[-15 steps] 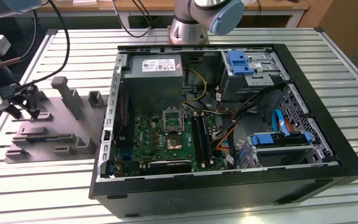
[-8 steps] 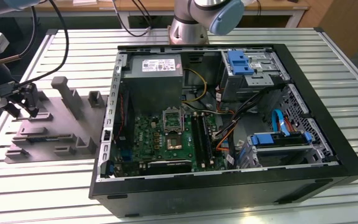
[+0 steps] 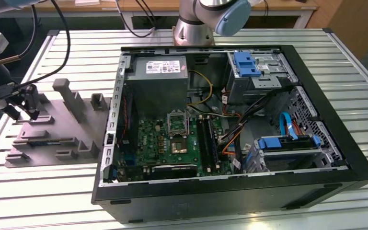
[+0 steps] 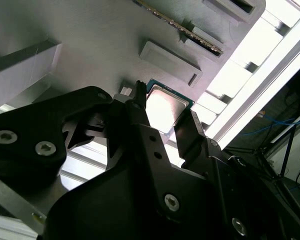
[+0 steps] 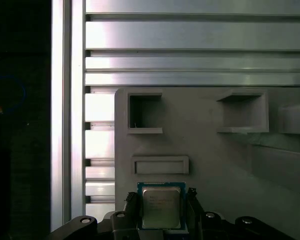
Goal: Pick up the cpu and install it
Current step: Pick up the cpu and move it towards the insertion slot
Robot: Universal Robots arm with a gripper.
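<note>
The cpu [image 5: 160, 207] is a small square chip with a silvery top and a green rim. It sits between my gripper's [image 5: 161, 204] two black fingers, which press against its opposite sides. In the second wrist view the cpu [image 4: 165, 107] shows between the fingertips [image 4: 140, 97], right at the grey plastic tray [image 4: 90, 45] and beside a raised block. In the exterior view my gripper [image 3: 23, 115] hangs over the tray's [image 3: 50, 153] far corner at the exterior view's left. The open computer case [image 3: 235, 191] holds the green motherboard, and its metal-framed socket [image 3: 178, 123] lies near the exterior view's middle.
Raised blocks and posts [image 3: 69, 98] stand on the tray near my gripper. The slatted aluminium table [image 3: 37, 187] carries tray and case. Inside the case are a grey power supply [image 3: 161, 76], cables and blue-latched drive bays [image 3: 280, 141]. The arm's base [image 3: 193, 28] stands behind the case.
</note>
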